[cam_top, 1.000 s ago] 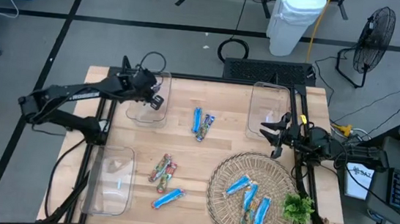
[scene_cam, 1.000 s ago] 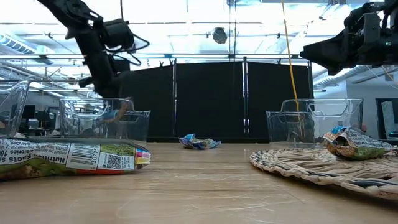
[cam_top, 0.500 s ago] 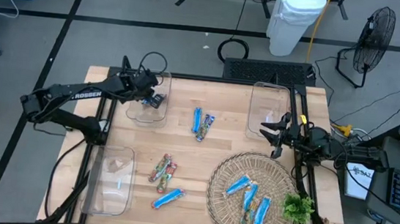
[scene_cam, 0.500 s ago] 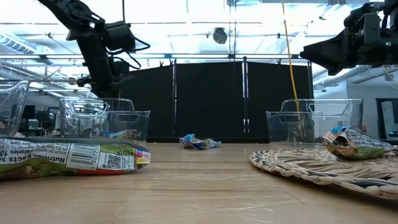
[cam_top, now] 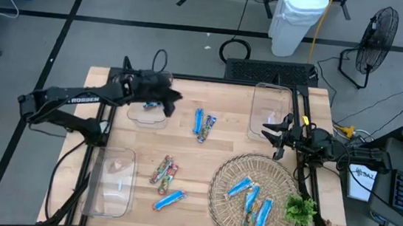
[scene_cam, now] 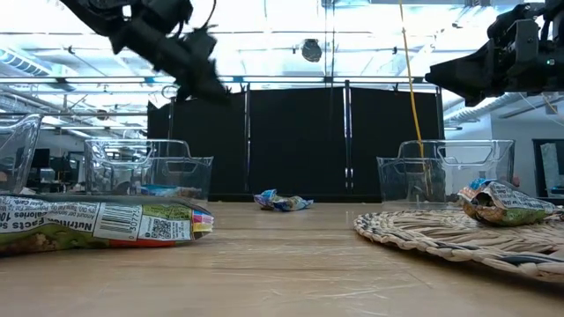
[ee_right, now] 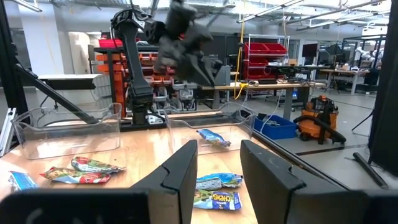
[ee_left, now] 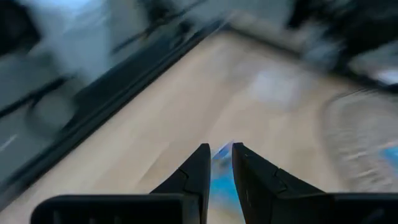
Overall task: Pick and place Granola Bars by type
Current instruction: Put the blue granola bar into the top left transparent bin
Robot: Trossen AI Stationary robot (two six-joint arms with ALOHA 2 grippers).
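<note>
Blue bar (cam_top: pixel 151 106) beside left claw (cam_top: pixel 171 102)

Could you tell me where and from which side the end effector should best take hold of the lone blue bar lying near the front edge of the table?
Probably across the middle of the blue bar, coming straight down. It lies flat and angled, apart from the multicoloured bars, so fingers closing across its narrow width have room either side.

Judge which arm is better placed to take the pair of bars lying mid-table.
Probably left: the left gripper hangs beside the pair of bars, just past the bin. The right gripper waits farther off, by the far-right bin.
</note>
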